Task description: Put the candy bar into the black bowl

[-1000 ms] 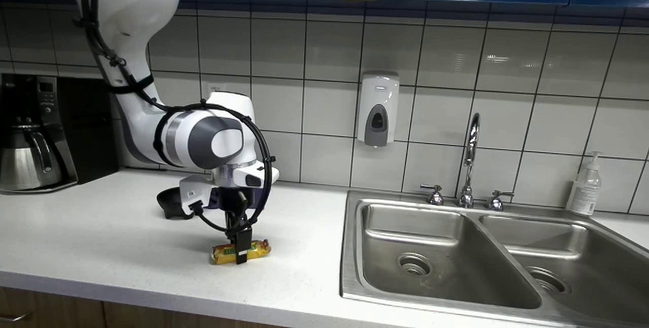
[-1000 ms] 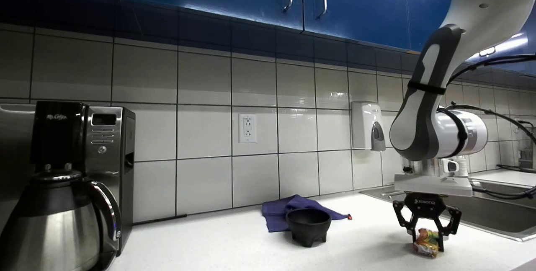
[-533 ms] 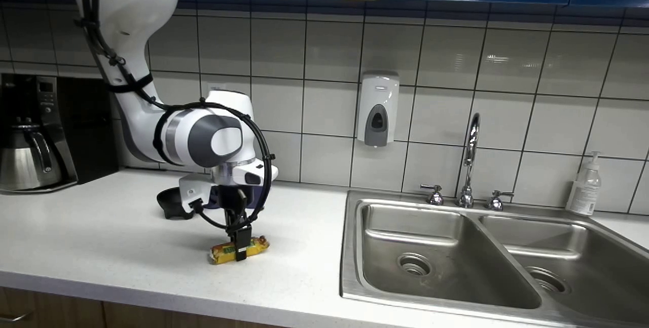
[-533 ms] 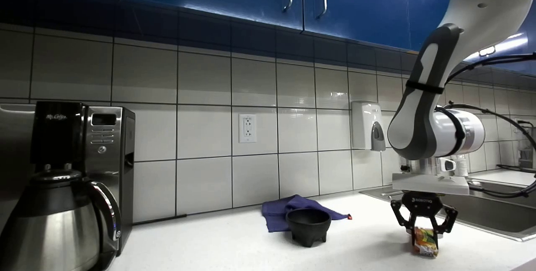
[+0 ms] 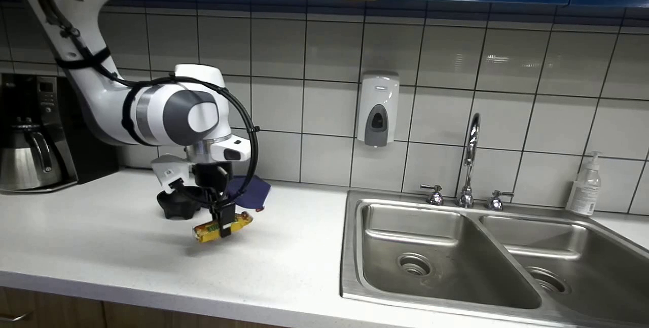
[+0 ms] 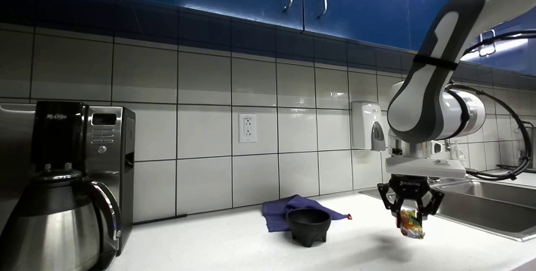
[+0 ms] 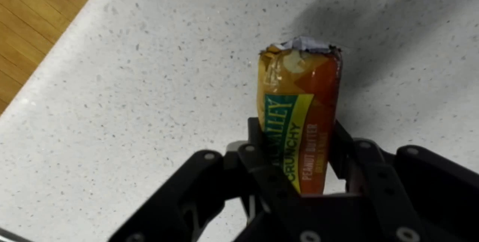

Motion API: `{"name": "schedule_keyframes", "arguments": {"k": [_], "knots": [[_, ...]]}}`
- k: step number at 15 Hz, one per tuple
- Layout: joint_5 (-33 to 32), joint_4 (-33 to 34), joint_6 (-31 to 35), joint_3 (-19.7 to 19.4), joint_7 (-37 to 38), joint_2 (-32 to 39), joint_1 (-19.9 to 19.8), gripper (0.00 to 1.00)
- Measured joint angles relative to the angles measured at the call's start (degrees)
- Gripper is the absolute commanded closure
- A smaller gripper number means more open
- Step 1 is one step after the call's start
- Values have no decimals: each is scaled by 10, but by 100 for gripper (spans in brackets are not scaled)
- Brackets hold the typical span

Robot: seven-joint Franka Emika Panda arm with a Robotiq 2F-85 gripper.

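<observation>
The candy bar is a yellow and orange wrapped bar (image 5: 207, 232), also visible in an exterior view (image 6: 411, 225) and in the wrist view (image 7: 299, 122). My gripper (image 6: 409, 221) is shut on it around the middle, with one finger on each side, as the wrist view shows (image 7: 297, 137). The bar hangs a little above the white counter, slightly tilted, with its shadow below. The black bowl (image 6: 308, 227) stands upright on the counter, apart from the gripper. In an exterior view the bowl (image 5: 175, 205) is behind the gripper and partly hidden by it.
A purple cloth (image 6: 276, 216) lies behind the bowl. A coffee maker (image 6: 104, 145) stands at the counter's far end. A steel sink (image 5: 350, 252) with a tap (image 5: 471, 150) is on the opposite side. A soap dispenser (image 5: 377, 110) hangs on the tiled wall.
My gripper has closed on the candy bar and raised it off the counter. It has moved up and a little to the left in both exterior views. The bowl has not moved.
</observation>
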Motion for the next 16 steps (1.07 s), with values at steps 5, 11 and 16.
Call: {"name": "schedule_keyframes", "arguments": {"k": [5,11,16], "knots": [[-2,-31,-12,55,0,-67,1,82],[44,-25,-74,106,-15,-109,30,82],[59,11,-134,123,-27,-116,39,82]]}}
